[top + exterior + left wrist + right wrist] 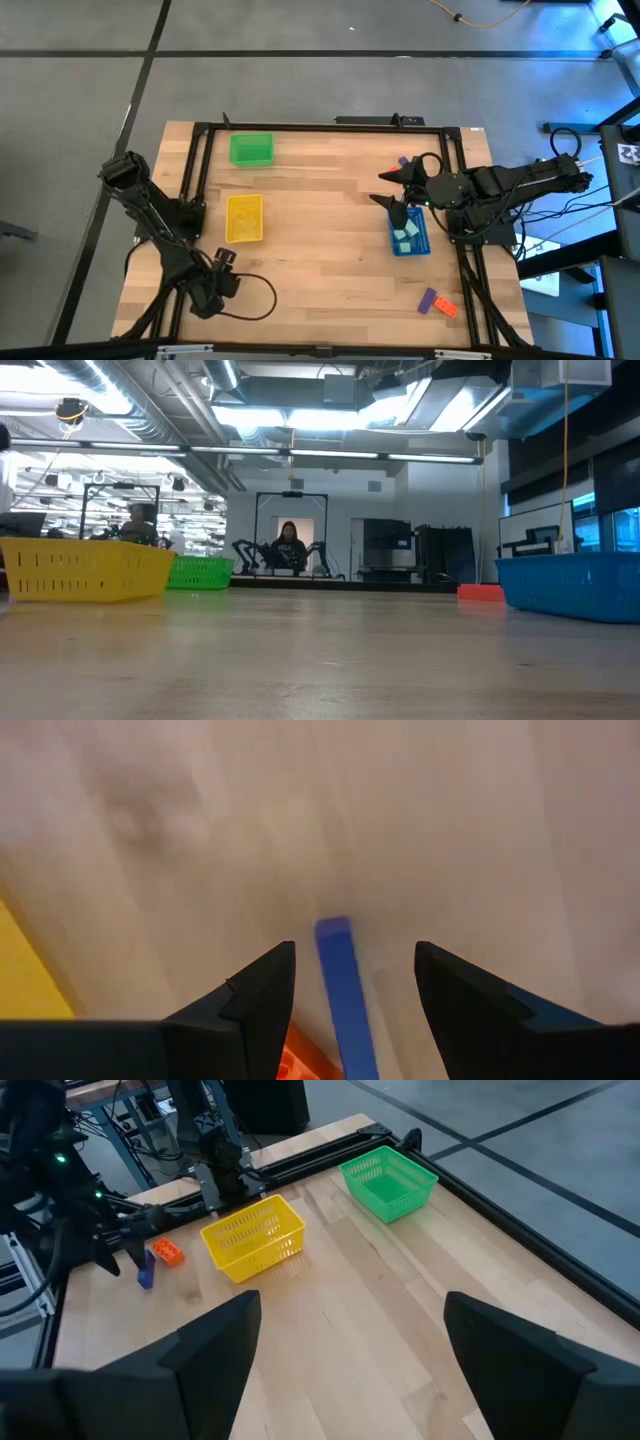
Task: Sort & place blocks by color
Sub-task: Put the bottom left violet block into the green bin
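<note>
Teal bricks [405,235] already lie in the blue tray [421,246] on the right of the wooden counter [320,230]. One purple brick [403,160] sits loose just beyond that tray, on its far side. A purple brick and orange brick pair [437,303] lies at the near right corner, well apart from the yellow tray [244,218] and the green tray [250,149] on the left.

The right tool [350,1310] hangs over the blue tray with its fingers spread wide and nothing between them. The left tool [355,948] is low over the counter, also spread and empty. Its own camera looks down on a bluish-purple brick [340,990] lying lengthwise in the gap, touching neither finger, with an orange brick [300,1060] beside it.

These bricks look like hard moulded plastic: light, stiff and smooth-sided, so they are likely to skid or twist away if nudged off-centre. The safest hold would be across the two long flat sides, square to the brick and low, with the studs left clear. The orange neighbour lies close enough that a finger could bump it.
</note>
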Tool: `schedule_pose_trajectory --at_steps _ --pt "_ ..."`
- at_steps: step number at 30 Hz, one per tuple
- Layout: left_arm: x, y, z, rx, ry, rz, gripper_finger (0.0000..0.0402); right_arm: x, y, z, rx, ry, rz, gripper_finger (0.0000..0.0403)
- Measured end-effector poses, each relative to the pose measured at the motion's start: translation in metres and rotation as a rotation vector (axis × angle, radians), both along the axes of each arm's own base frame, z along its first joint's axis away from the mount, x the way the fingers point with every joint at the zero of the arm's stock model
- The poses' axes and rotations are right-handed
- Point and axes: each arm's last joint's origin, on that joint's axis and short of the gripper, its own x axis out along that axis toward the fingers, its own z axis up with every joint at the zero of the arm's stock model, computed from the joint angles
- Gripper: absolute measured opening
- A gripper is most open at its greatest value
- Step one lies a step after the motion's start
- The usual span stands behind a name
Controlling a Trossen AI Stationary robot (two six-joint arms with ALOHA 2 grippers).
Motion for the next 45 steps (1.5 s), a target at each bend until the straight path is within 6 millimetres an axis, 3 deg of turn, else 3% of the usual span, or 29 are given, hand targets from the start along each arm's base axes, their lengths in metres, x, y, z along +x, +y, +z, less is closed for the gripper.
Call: schedule_pose_trajectory --at_steps 19,32,45 --pt "-0.009 0.012 -0.03 -0.027 0.035 0.103 0.0199 0.0 0.0 0.0 -0.003 0.0 0.0 0.0318" --pt "-0.009 0.013 -0.032 -0.031 0.022 0.105 0.0197 0.0 0.0 0.0 -0.005 0.001 0.002 0.0318" --pt "-0.011 0.016 -0.037 -0.028 0.041 0.12 0.0119 0.0 0.0 0.0 -0.01 0.003 0.003 0.0318"
